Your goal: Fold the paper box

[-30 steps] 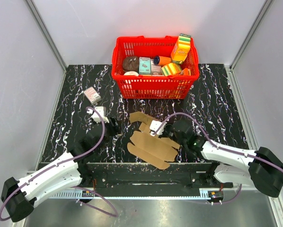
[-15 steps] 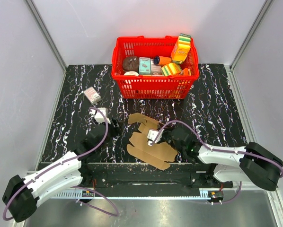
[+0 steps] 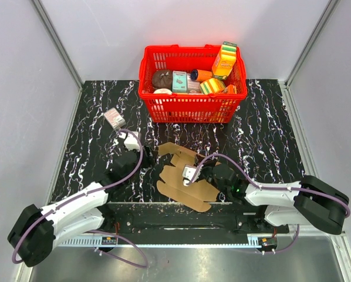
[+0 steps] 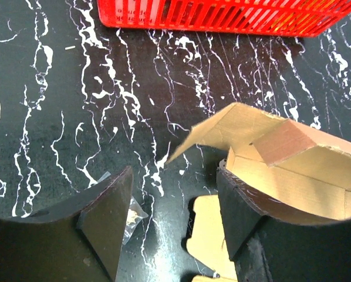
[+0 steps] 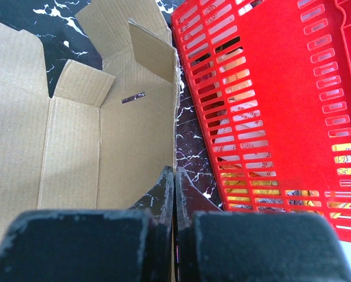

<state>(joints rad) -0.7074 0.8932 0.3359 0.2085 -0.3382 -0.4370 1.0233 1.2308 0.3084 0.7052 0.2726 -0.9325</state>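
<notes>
Top view, box: the paper box point(image 3: 181, 182) lies mostly flat on the dark marbled surface point(image 3: 269, 129) at lower centre. It is near the red basket point(image 3: 190, 108) but apart from it, and its far flaps are lifted.
Top view, tools: the right tool point(image 3: 193, 174) sits over the middle of the card and the left tool point(image 3: 141, 157) is at the box's left edge. From up here I cannot tell either one's grip.
Top view, bystander: a small pinkish-grey box point(image 3: 114, 119) sits well apart at upper left.
Left wrist view, tool: the left tool point(image 4: 172, 214) is released, jaws wide. Its right finger point(image 4: 237, 202) is just beside a raised flap of the box point(image 4: 269, 155), and the other finger is over bare surface.
Right wrist view, tool: the right tool point(image 5: 174, 200) is clenched, fingers pressed together. A panel's thin right edge runs into the seam between them, so I judge it is grasping the card.
Right wrist view, box: creased brown panels point(image 5: 76, 135) fill the left of the frame, with the basket wall at right.
Handling: the card looks light and thin. It is probably stiff across a panel, willing to bend along the creases, and springy at the flaps. It is likely to slide on the smooth surface unless pinned.
Where to hold: pinch a flap's free edge close to its crease while the other tool presses the base panel down. Tabs look easy to crush.
</notes>
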